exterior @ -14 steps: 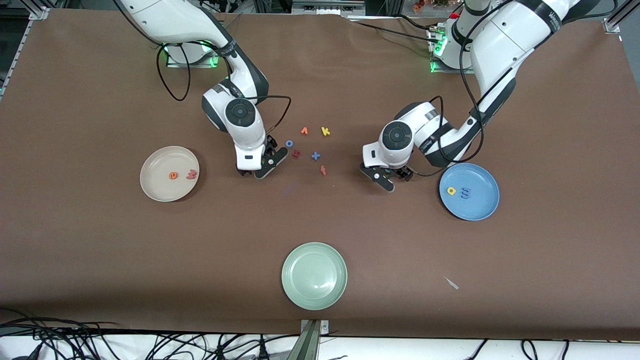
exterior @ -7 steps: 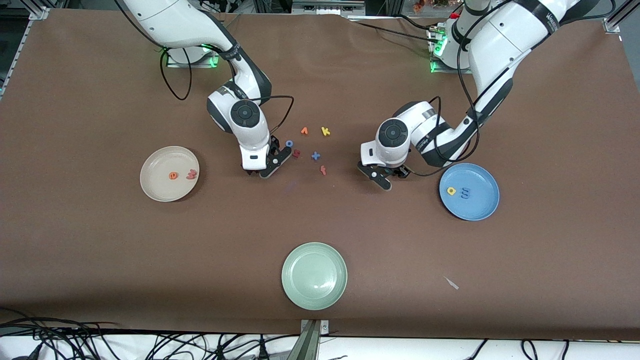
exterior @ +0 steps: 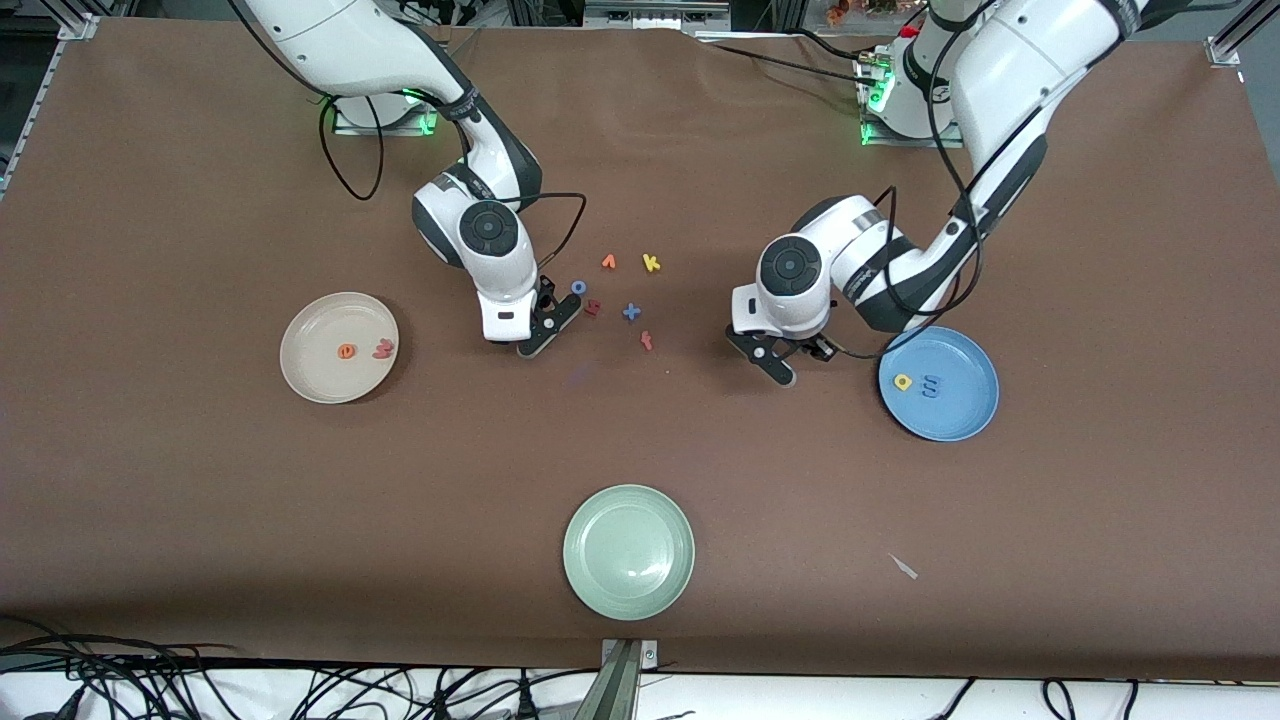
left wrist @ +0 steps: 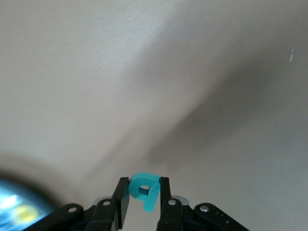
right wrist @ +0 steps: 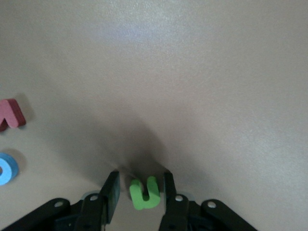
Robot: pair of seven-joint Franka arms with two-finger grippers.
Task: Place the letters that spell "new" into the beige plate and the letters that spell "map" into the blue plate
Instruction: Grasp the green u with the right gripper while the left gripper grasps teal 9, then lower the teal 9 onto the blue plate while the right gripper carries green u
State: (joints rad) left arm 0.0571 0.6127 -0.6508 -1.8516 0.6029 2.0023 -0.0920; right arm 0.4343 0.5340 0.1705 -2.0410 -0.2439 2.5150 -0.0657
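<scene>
The beige plate (exterior: pixel 310 380) holds the orange e (exterior: pixel 346 351) and pinkish-red w (exterior: pixel 383 348). The blue plate (exterior: pixel 960 410) holds the yellow a (exterior: pixel 902 381) and blue m (exterior: pixel 931 385). My left gripper (exterior: pixel 793 358) hangs over the table beside the blue plate, toward the table's middle. In the left wrist view this gripper (left wrist: pixel 143 182) is shut on the teal p (left wrist: pixel 144 190). My right gripper (exterior: pixel 520 342) is low beside the letter cluster. In the right wrist view its fingers (right wrist: pixel 139 185) stand on either side of the green n (right wrist: pixel 145 193), with a slim gap showing.
Stray letters lie mid-table: orange v (exterior: pixel 608 262), yellow k (exterior: pixel 651 263), blue o (exterior: pixel 578 287), dark red letter (exterior: pixel 592 307), blue x (exterior: pixel 631 312), orange-red letter (exterior: pixel 647 340). A pale green plate (exterior: pixel 628 550) sits near the front edge, with a small pale scrap (exterior: pixel 903 566) toward the left arm's end.
My left gripper has closed on the teal p and shifted toward the blue plate. My right gripper's fingers have narrowed around the green n, and that hand has barely moved.
</scene>
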